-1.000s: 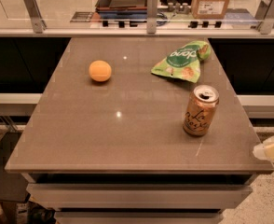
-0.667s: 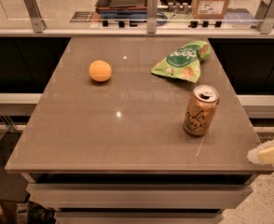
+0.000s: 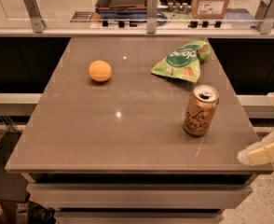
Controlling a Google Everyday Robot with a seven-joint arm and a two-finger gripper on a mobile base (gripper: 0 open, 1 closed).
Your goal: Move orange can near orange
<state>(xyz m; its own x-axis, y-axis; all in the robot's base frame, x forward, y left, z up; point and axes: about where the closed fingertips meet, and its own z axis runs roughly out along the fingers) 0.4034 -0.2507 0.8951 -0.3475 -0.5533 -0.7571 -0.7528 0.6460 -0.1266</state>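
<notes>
Camera view: task not yet started in effect. Orange can (image 3: pixel 201 110) stands upright on the right part of the surface (image 3: pixel 127 139), well apart from the orange (image 3: pixel 100 71) at far left. Green snack bag (image 3: pixel 181 59) lies behind the can. Left to do: grasp, carry leftward, set down beside the fruit. Gripper (image 3: pixel 258 127) sits off the right edge, near the can but not touching it. Fingers (image 3: pixel 263 152) spread wide apart, holding nothing.

The pincer (image 3: pixel 257 126) at right has edged farther in.
</notes>
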